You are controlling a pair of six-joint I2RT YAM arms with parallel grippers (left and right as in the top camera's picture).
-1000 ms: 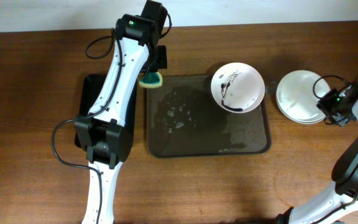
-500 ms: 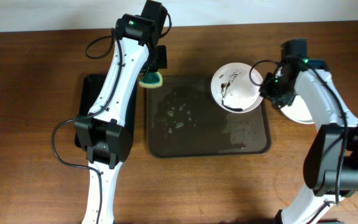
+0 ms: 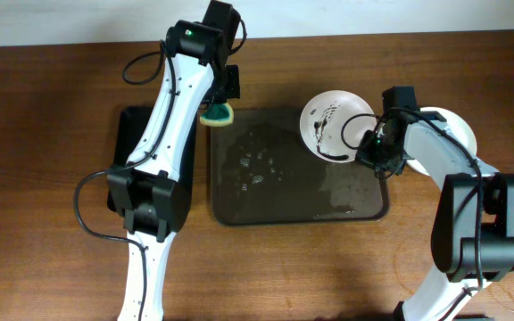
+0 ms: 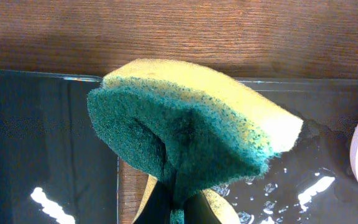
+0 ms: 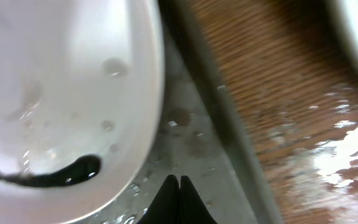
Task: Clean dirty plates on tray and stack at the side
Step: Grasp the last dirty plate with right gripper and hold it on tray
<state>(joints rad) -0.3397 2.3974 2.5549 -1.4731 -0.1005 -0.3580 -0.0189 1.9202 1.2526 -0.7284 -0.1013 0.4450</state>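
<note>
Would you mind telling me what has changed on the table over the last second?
The right gripper swung left from the stack of clean plates to the right rim of the dirty plate, fingers shut; that plate seems nudged slightly left. The left gripper, still clamping the sponge at the far-left corner of the tray, stayed put, as did tray and stack.

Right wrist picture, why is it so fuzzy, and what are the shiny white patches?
Right wrist view: the camera seems very close, so the dirty plate and tray look soft and out of focus; the bright patches are light glaring off the wet-looking table. Left wrist view: the sponge is sharp, with small glints on the wet tray. Overhead view: evenly lit and clear.
</note>
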